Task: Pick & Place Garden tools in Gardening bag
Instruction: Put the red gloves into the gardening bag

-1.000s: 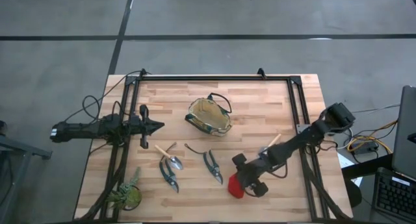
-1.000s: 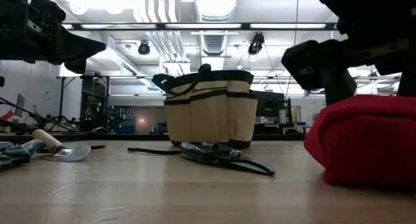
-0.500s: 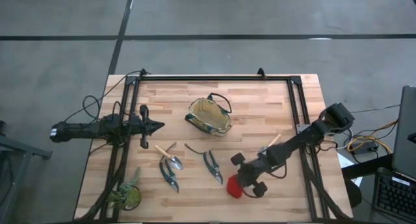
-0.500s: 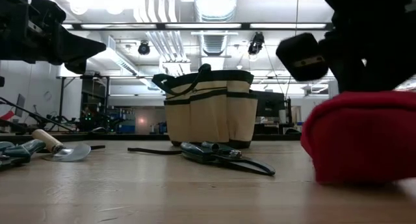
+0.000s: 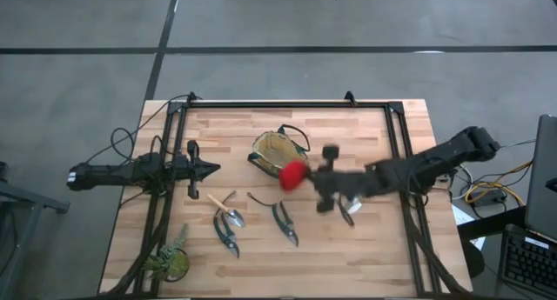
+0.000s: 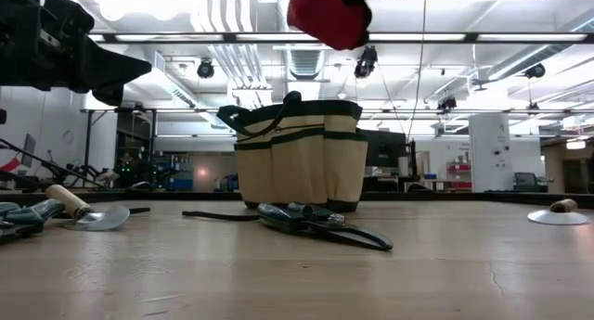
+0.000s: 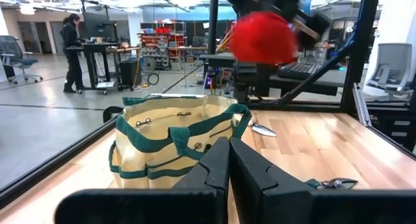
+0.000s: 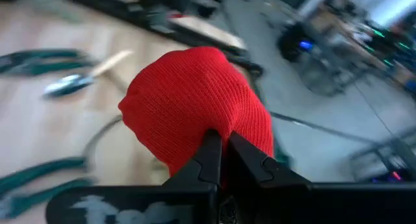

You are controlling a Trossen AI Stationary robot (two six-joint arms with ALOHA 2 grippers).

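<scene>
The red knitted item hangs in the air just right of the gardening bag, with my right gripper shut on it. In the low view the red item is well above the bag's rim. The bag stands upright on its base. A trowel and two pruning shears lie flat near the middle. A second trowel lies under my right arm. My left gripper is shut and empty, left of the bag. My right gripper pinches the red item's knitted fabric between its two fingers, at the side facing the table's right. The fingers reach in roughly level from the table's right. The item is lifted clear, bulging beyond the fingertips beside the bag's right rim.
A green leafy plant lies at the near left corner. A dark strap lies near the shears. Black frame rails run along the far, left and right edges. Bare wood lies at the near right.
My right gripper has taken hold of the red item at the near right of the table. It has lifted the item clear and swung it up, toward the far left, to the bag. The second trowel still lies partly hidden under my right arm.
</scene>
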